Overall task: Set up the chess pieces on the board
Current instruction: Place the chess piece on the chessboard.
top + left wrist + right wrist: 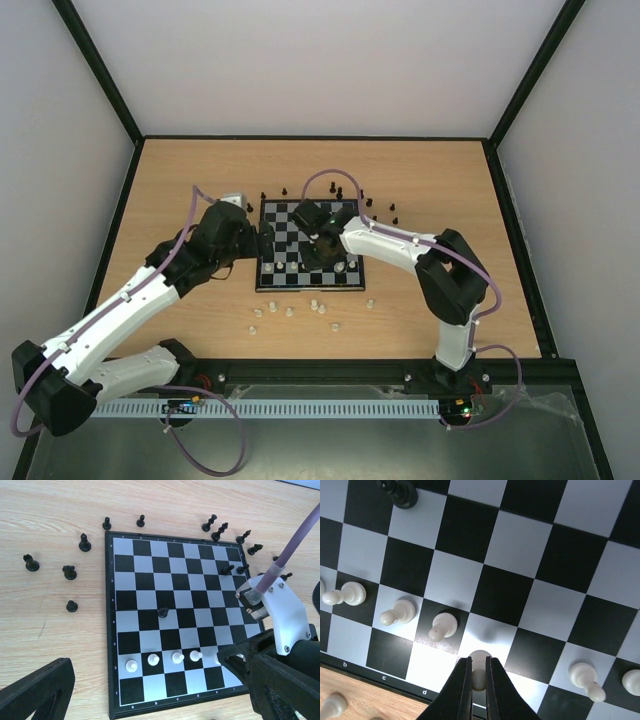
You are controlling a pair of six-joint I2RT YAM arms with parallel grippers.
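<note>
Right wrist shows the right gripper (479, 660) clenched on a white pawn (479, 677), its fingers pinching the piece from both sides low over the board (505, 545). The pawn hangs in the white pawn row near the lettered edge, in the gap between four standing pawns on one side and two on the other; whether its base touches the square I cannot tell. The nearest neighbour pawn (442, 626) stands just beside the fingers. That is the main risk: as the jaws part, a finger could brush it and tip it, and these small figures likely fall easily. If the held pawn is let go while tilted or off the surface, it may topple and roll into the row. It also sits close to a square's edge, so it could end up straddling two squares. The left gripper (144, 659) hangs wide open and empty beside the board, clear of all this
</note>
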